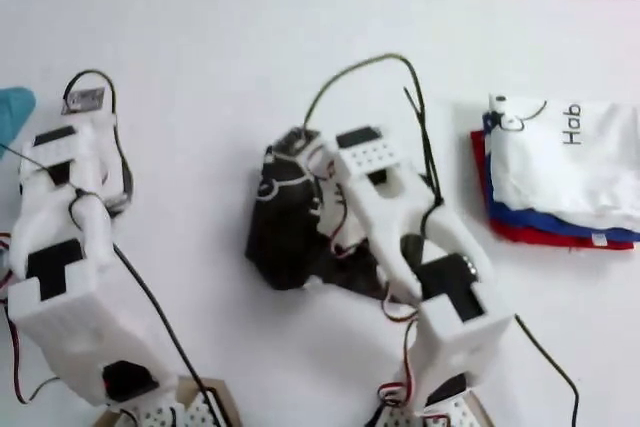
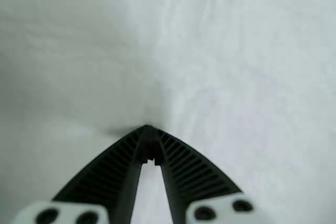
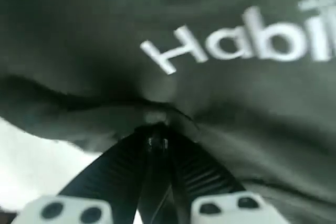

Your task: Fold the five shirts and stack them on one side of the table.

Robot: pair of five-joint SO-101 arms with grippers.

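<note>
Limp black shirt (image 1: 285, 237) lies crumpled mid-desk (image 1: 200, 37), right gripper (image 3: 156, 139) jaws pinching a fold. Soft and light, likely best taken by a hem corner. Left gripper (image 2: 148, 140) jaws closed, empty, above bare desk.

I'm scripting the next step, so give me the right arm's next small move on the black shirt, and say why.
Probably lift the pinched fabric slightly and draw it across to fold it over. The right gripper looks shut on a crease of the black shirt, which lies crumpled mid-table, while the stack of folded shirts sits off to one side.
</note>
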